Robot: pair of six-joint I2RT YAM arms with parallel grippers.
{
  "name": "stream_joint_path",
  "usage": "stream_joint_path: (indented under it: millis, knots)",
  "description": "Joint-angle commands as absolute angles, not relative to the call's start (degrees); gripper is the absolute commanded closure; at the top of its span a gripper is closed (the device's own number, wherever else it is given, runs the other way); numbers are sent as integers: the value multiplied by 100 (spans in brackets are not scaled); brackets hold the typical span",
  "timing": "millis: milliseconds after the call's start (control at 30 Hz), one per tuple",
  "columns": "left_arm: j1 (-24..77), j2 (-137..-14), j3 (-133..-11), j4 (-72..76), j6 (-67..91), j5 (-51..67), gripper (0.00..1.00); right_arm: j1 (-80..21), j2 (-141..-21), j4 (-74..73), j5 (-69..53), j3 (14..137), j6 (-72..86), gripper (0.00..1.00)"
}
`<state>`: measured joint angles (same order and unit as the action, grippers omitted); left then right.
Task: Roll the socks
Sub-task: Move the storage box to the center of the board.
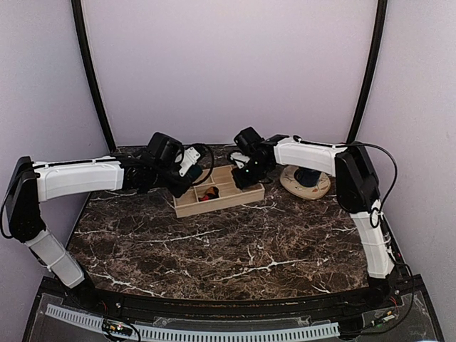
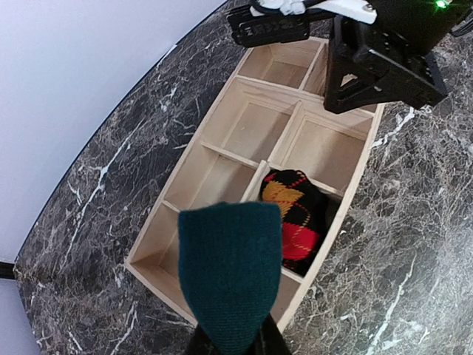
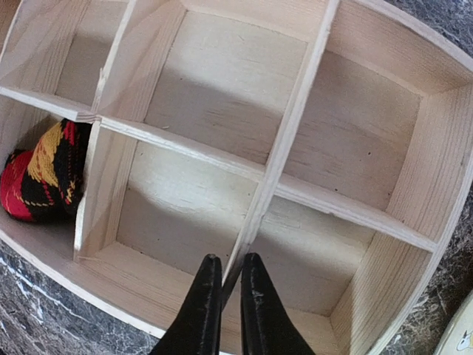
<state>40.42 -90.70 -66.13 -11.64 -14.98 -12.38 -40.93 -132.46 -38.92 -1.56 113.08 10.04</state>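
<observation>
Placing step. Left gripper (image 2: pixel 230 342) is clamped on the rolled teal sock (image 2: pixel 230 274), held over the left end of the tray (image 2: pixel 194 140), which sits by the table's far edge. The argyle sock (image 2: pixel 295 214) is already in a cell there. Right gripper (image 3: pixel 230 259) looks pinched on a divider (image 3: pixel 295 111), probably steadying the tray. Next: lower the roll into a free cell, clear of the walls, then release.
</observation>
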Motion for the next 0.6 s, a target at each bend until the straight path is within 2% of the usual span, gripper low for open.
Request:
stream_joint_path:
  millis: [0,200,567]
  knots:
    - [3958,-8799,-6464,-1157,-1292,-1347,93,-4254,-13130,-4372,-169,10905,986,91]
    - [3955,-8739,-6382,-1424,-814,-1241,93,-4379,-12868,-4176,-171,10529,1137,91]
    - [3968,-8414,-5519,-1348,-66,-832,93,-4594,-12578,-3990,-184,10236,1360,90]
